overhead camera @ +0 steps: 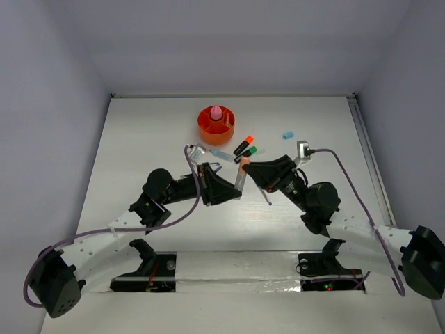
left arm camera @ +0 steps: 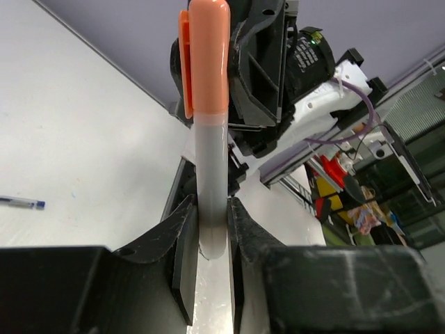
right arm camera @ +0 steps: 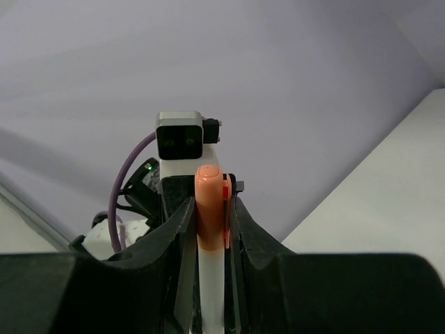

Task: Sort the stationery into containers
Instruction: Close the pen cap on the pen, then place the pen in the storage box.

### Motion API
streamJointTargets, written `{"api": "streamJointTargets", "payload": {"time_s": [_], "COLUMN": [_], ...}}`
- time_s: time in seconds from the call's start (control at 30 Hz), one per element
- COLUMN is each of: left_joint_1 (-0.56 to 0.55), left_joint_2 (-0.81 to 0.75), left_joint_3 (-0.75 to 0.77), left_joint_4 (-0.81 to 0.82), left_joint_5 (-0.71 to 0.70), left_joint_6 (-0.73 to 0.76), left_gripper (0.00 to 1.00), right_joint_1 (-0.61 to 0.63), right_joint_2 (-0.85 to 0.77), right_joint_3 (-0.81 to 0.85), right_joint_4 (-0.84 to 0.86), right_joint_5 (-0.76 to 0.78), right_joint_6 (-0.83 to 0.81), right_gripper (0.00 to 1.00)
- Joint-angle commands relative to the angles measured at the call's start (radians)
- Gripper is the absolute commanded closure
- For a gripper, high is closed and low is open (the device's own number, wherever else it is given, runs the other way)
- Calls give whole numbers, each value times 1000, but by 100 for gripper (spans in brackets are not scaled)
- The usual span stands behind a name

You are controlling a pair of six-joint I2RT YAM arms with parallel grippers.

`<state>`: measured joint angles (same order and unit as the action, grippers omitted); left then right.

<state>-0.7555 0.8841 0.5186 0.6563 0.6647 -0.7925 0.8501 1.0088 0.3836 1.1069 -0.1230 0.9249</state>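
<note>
- Left gripper point(left arm camera: 211, 209): clenched low on the grey barrel of the peach-capped marker point(left arm camera: 208, 132), which stands upright between both pads.
- Right gripper point(right arm camera: 208, 205): clenched on the same marker's peach cap. 1 marker is thus gripped by 2 grippers at once, in the air above the table point(overhead camera: 139, 139), between the arms.
- Step in hand (a judgement): either a transfer or a pull on the cap; which of the 2 cannot be told. In both cases any pull should run along the marker's axis. 1 gripper should let go fully before the other swings away, or the barrel may lever sideways.
- Orange cup point(overhead camera: 202, 129): near, beyond the grippers and to their left, with a pink bottle-like piece point(overhead camera: 216, 111) standing in it.
- Open room: an orange-capped marker point(overhead camera: 243, 145) and a green-capped marker point(overhead camera: 249, 152) lie between the grippers and the cup, so a raised path should clear them. Light-blue eraser point(overhead camera: 288, 135) lies well apart to the right. All table edges are far from the grippers.
</note>
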Motion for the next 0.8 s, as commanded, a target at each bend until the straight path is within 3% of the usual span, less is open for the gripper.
{"api": "streamJointTargets", "payload": {"time_s": [0.0, 0.03, 0.1, 0.13, 0.2, 0.23, 0.27, 0.43, 0.57, 0.77], "left_joint_1": [42, 42, 42, 42, 42, 42, 42, 42, 42, 42], "left_joint_2": [-71, -100, -137, -178, -224, -276, -304, -479, -494, -496], "left_joint_3": [107, 81, 54, 38, 32, 32, 35, 98, 173, 270], "left_joint_4": [251, 168, 85, -14, -114, -212, -262, -553, -717, -879], "left_joint_5": [-269, -293, -324, -353, -381, -420, -431, -582, -736, -775], "left_joint_6": [28, 45, 70, 85, 125, 136, 150, 245, 335, 407], "left_gripper": [89, 71, 56, 41, 28, 13, 5, 1, 1, 1], "right_joint_1": [81, 69, 57, 56, 21, 11, -20, -112, -134, -143], "right_joint_2": [5, -1, 2, 7, 34, 48, 86, 262, 468, 735], "right_joint_3": [30, 93, 155, 182, 263, 287, 332, 463, 584, 764], "right_joint_4": [-390, -441, -479, -490, -493, -480, -466, -400, -331, -211], "right_joint_5": [-131, -98, -2, 23, 101, 115, 117, 147, 218, 390], "right_joint_6": [-113, -138, -156, -172, -193, -202, -208, -244, -311, -406], "right_gripper": [100, 100, 100, 100, 100, 100, 100, 100, 100, 100]}}
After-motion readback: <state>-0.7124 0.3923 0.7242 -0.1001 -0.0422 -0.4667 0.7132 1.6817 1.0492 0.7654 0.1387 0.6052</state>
